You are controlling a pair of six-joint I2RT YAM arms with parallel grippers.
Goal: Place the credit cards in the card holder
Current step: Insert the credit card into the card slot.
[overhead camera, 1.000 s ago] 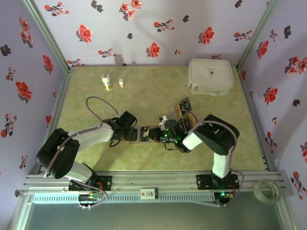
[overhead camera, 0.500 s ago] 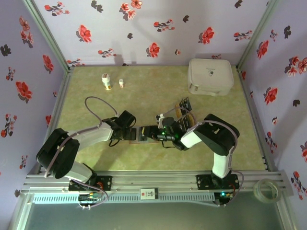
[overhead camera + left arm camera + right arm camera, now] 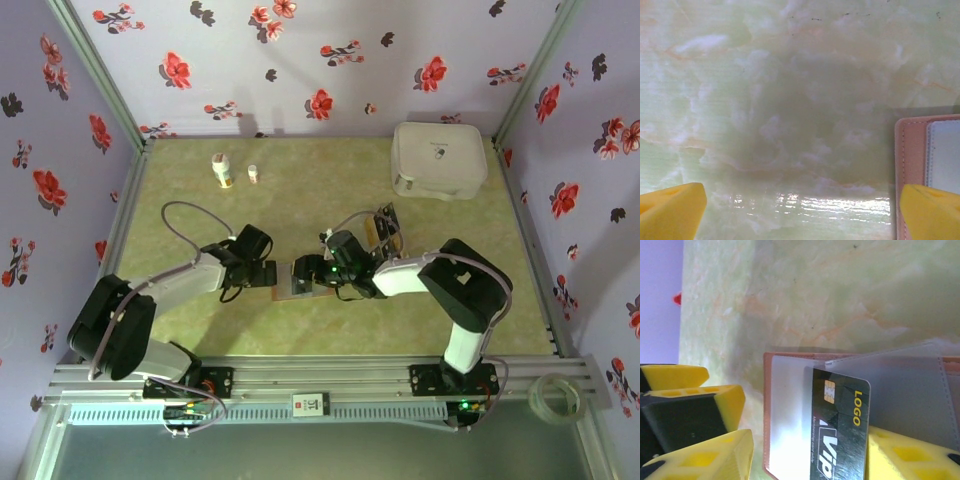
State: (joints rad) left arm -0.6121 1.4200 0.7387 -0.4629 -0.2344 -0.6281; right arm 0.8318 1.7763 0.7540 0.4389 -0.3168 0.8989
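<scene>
Left pincer (image 3: 800, 214): released, yellow tips wide apart in the lower corners of the wrist frame, lower-right tip over the card holder's edge.
Right pincer (image 3: 807, 442): released, tips spread either side of the black card, no clamp.
Card holder (image 3: 300, 278): spread flat, centre of top frame, between both pincers.
Black card (image 3: 840, 430): on the holder's pale inside at the clear sleeve's edge, touching the lower-right tip.
Spare cards (image 3: 385, 228): right of centre, top frame.
White case (image 3: 438, 158): upper right, well apart.

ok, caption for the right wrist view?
Black VIP credit card over the open card holder, between spread fingers of the right pincer.
</scene>
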